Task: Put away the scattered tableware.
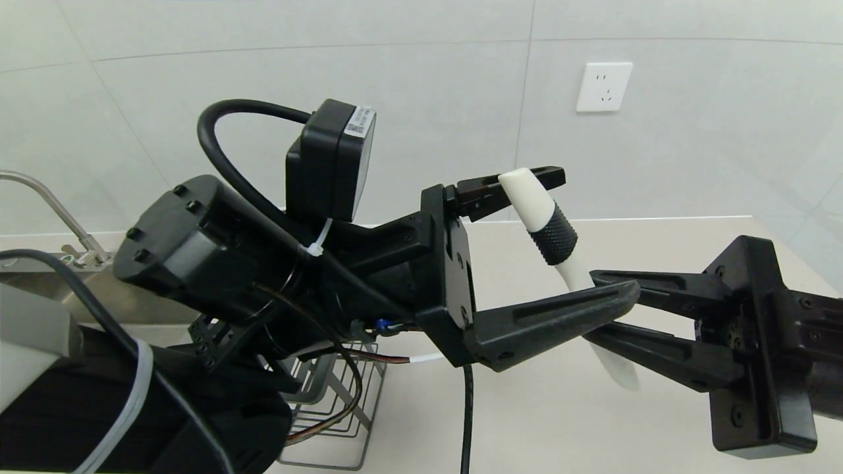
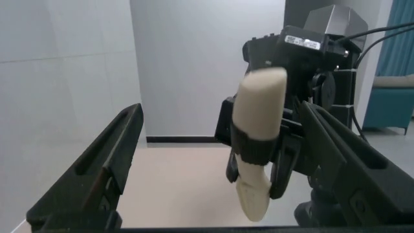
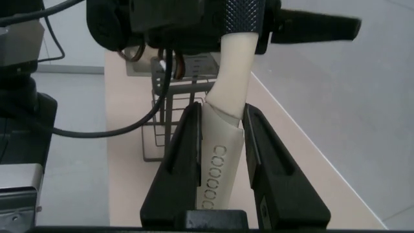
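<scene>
- Setting: beige countertop (image 1: 665,243) against a tiled wall with a socket (image 1: 604,86). A tap (image 1: 53,204) and a wire rack (image 1: 336,421) stand on the robot's left.
- Task item: a white utensil (image 1: 553,240) with a black knurled band, held in the air above the counter.
- Right gripper (image 3: 223,120): clamped on the utensil's lower section.
- Left gripper (image 1: 593,234): jaws wide, straddling the banded upper section without gripping it.
- Orientation: long axis steep; the rounded end points up and leans to the robot's left, the other end points down towards the counter.
- Assessment: a mid-air handover appears to be in hand.
- Next move: the left jaws must close on the band before the right lets go. The rack is the likely destination.
</scene>
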### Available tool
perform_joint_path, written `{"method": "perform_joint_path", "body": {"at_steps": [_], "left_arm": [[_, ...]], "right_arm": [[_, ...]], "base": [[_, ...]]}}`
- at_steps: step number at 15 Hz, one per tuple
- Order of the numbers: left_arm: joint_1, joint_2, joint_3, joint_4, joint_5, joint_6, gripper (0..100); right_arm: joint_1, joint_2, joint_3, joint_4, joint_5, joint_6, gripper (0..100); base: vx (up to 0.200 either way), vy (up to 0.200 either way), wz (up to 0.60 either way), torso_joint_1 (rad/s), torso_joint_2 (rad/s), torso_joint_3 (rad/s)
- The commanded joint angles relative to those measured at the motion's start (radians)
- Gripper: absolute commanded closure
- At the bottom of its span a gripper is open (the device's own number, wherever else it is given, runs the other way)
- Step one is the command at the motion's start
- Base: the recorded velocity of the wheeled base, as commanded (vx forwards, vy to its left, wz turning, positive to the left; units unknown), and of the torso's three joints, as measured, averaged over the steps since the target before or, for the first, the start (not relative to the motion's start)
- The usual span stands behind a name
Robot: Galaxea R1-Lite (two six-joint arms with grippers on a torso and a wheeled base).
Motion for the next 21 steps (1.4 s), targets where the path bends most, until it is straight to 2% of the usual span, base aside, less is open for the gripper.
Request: {"method": "perform_joint_path", "body": {"at_steps": [1,10,11,16,17,19,21], "left_arm": [[-0.001,-0.003,-0.003,0.000,0.000,-0.001,0],[-0.001,-0.007,-0.005,-0.011,0.000,-0.001,0],[-0.001,-0.004,-0.005,-0.011,0.000,-0.001,100],[-0.001,-0.003,-0.003,-0.011,0.002,-0.001,100],[-0.001,-0.003,-0.003,-0.011,0.002,-0.001,100],[-0.001,-0.004,-0.003,-0.011,0.008,-0.001,100],[0.002,-0.006,0.001,-0.011,0.043,-0.001,100]], "right_arm": [[0.000,0.010,-0.012,0.000,0.001,-0.001,100],[0.000,0.019,-0.017,0.000,-0.004,-0.001,100],[0.000,0.019,-0.017,0.000,-0.004,-0.001,100],[0.000,0.019,-0.029,-0.002,-0.013,-0.002,100],[0.011,0.019,-0.035,-0.002,-0.022,-0.002,0],[0.028,0.021,-0.018,-0.002,-0.057,-0.002,0],[0.028,0.015,0.014,-0.002,-0.064,-0.001,0]], "base": [[0.000,0.000,0.00,0.000,0.00,0.000],[0.000,0.000,0.00,0.000,0.00,0.000],[0.000,0.000,0.00,0.000,0.00,0.000],[0.000,0.000,0.00,0.000,0.00,0.000],[0.000,0.000,0.00,0.000,0.00,0.000],[0.000,0.000,0.00,0.000,0.00,0.000],[0.000,0.000,0.00,0.000,0.00,0.000]]}}
